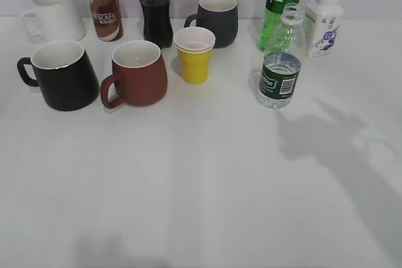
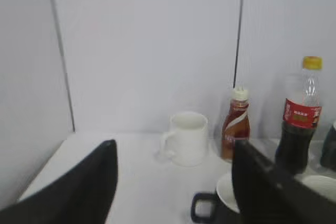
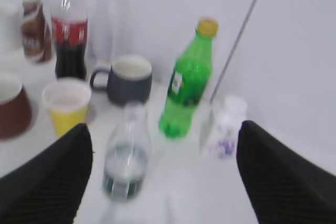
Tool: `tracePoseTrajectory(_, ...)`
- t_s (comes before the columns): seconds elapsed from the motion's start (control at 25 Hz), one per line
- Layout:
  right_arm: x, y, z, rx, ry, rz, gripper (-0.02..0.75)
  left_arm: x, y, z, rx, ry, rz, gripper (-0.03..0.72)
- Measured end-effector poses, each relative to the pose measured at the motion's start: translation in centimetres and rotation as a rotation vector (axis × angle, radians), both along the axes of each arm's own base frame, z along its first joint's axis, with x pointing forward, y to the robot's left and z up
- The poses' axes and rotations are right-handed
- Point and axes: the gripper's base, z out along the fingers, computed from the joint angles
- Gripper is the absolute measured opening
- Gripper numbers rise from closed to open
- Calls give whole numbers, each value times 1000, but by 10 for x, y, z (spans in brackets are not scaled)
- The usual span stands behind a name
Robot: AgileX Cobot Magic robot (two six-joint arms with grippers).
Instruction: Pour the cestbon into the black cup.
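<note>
Cestbon (image 1: 280, 67) upright, open mouth up, long axis vertical

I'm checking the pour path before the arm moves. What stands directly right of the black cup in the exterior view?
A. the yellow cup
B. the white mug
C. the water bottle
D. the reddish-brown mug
D: the reddish-brown mug stands right beside the black cup, while the yellow cup is further right and the water bottle is far across the table.
</note>
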Motion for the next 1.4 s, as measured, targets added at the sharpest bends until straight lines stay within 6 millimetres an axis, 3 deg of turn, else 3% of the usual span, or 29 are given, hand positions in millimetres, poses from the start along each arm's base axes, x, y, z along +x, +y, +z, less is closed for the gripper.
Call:
tracePoseTrajectory(0.12,-33,-10,3,-19,102,-3,646,-33,5,12,-122,87,25,560)
tracePoseTrajectory(0.32,-90,-34,0,-19,291,-9,641,-78,2,26,-125,245,-116,582)
tracePoseTrajectory(0.52,-141,-58,-9,-37,400,-21,636,-99,1,9,-48,483,-168,582)
tracePoseTrajectory(0.68,-175,-75,-24,-44,433,-27,627,-110,2,-2,-20,515,-184,582)
tracePoseTrajectory(0.96,-196,-85,-71,-49,452,-25,615,-111,1,-39,-2,551,-192,582)
tracePoseTrajectory(1.4,-189,-79,-73,16,337,12,594,-109,0,-44,-9,490,-203,580)
